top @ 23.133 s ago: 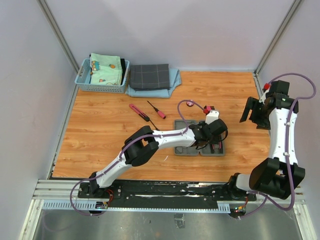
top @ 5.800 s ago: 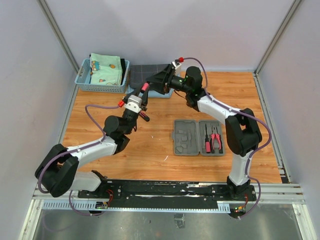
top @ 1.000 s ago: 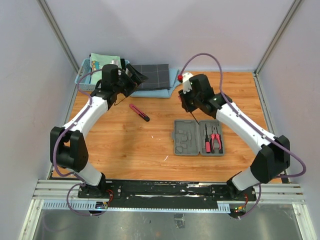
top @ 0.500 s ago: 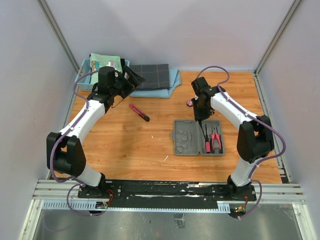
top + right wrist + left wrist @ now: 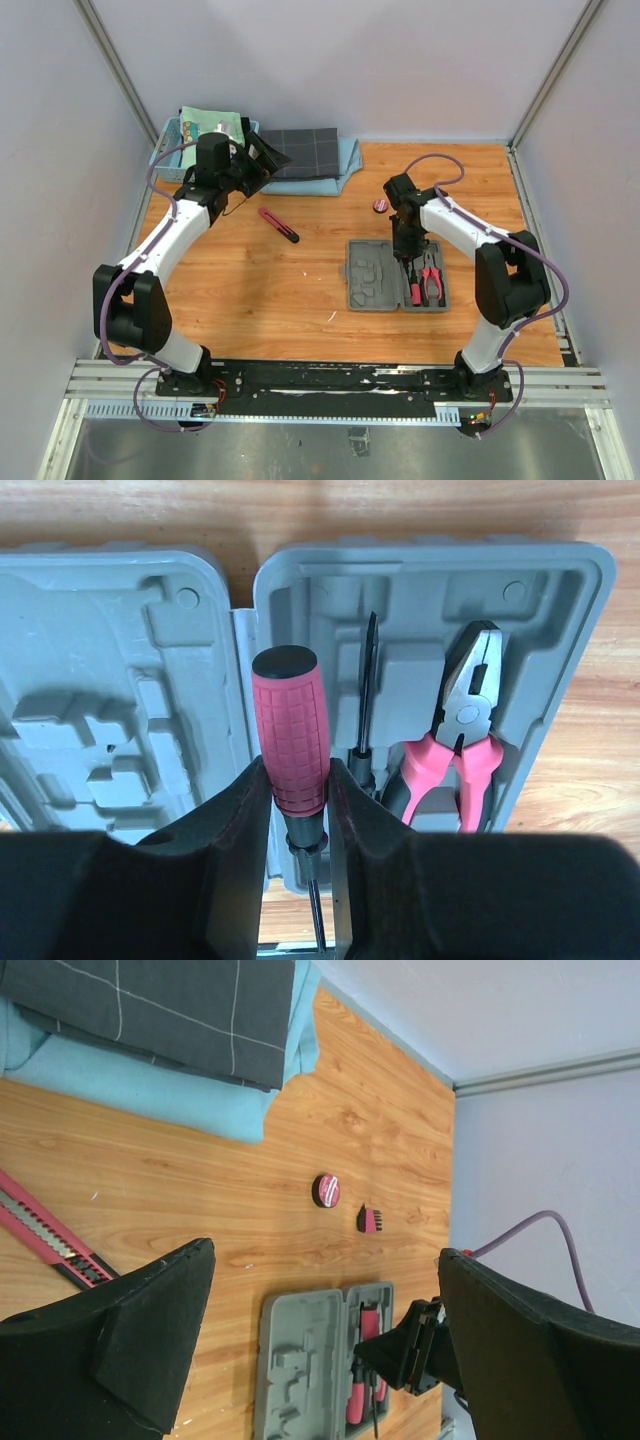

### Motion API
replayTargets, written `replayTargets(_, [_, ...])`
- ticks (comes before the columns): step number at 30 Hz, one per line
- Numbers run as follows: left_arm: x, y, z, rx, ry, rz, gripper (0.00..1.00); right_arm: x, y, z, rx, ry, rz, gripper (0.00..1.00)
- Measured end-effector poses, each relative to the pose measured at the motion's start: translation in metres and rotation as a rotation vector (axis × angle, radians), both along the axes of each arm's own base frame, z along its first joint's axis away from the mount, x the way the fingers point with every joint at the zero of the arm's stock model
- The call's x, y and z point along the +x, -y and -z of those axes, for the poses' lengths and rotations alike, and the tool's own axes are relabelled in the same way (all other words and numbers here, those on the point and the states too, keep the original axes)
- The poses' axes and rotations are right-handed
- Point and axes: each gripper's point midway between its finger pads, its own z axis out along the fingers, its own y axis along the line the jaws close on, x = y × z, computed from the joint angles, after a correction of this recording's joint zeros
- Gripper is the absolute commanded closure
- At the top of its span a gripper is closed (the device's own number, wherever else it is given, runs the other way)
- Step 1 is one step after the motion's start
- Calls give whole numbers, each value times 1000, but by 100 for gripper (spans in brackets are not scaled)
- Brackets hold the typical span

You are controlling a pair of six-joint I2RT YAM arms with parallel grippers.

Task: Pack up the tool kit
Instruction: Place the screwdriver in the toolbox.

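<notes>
At the far left, a light blue basket (image 5: pixel 172 166) sits by the back wall with a printed folded fabric (image 5: pixel 212 136) in it. Just right of it the left gripper (image 5: pixel 258 163) hangs above the wooden table (image 5: pixel 220 295), its jaws spread wide with nothing between them; the left wrist view shows tabletop, the open case and the right gripper between its two black fingers (image 5: pixel 130 1350). Beside the gripper a dark grey checked cloth (image 5: pixel 303 152) lies folded on top of a light blue cloth (image 5: pixel 346 160). In front of these, a pink-and-black knife (image 5: pixel 278 224) lies slanted on the wood, well apart from the case. Further right, the round tape (image 5: pixel 380 205) rests on the table with a small black-and-pink piece (image 5: pixel 370 1220) just beside it. The grey tool kit case (image 5: pixel 370 275) lies open and flat near the table's middle, and its left half holds only bare moulded slots. The right gripper (image 5: pixel 407 243) hovers over the case, clamped on the pink handle of a screwdriver (image 5: pixel 290 730) above the hinge. In the right half, a second screwdriver (image 5: pixel 368 680) lies in its slot, and the pink-handled pliers (image 5: pixel 462 730) sit in theirs to its right.
</notes>
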Motion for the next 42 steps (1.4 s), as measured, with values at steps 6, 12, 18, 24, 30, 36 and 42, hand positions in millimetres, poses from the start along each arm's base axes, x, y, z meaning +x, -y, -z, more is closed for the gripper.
replayTargets(6, [0, 0, 0, -1, 0, 2, 3, 0, 3, 6, -9, 17, 27, 99])
replayTargets(12, [-1, 1, 0, -3, -1, 8, 4, -3, 5, 15, -13, 15, 51, 99])
replayTargets(18, [-1, 2, 0, -5, -1, 12, 4, -1, 4, 16, -9, 26, 61, 97])
replayTargets(24, [-1, 2, 0, -6, -1, 14, 4, 0, 4, 16, -5, 32, 72, 96])
replayTargets(30, [-2, 2, 0, -6, -1, 16, 4, 1, 4, 17, -5, 35, 76, 96])
replayTargets(36, [-2, 3, -1, -7, -1, 18, 4, 0, 4, 17, -3, 39, 77, 96])
replayTargets(42, [-2, 3, -2, -10, 2, 21, 4, -1, 4, 17, 7, 61, 87, 97])
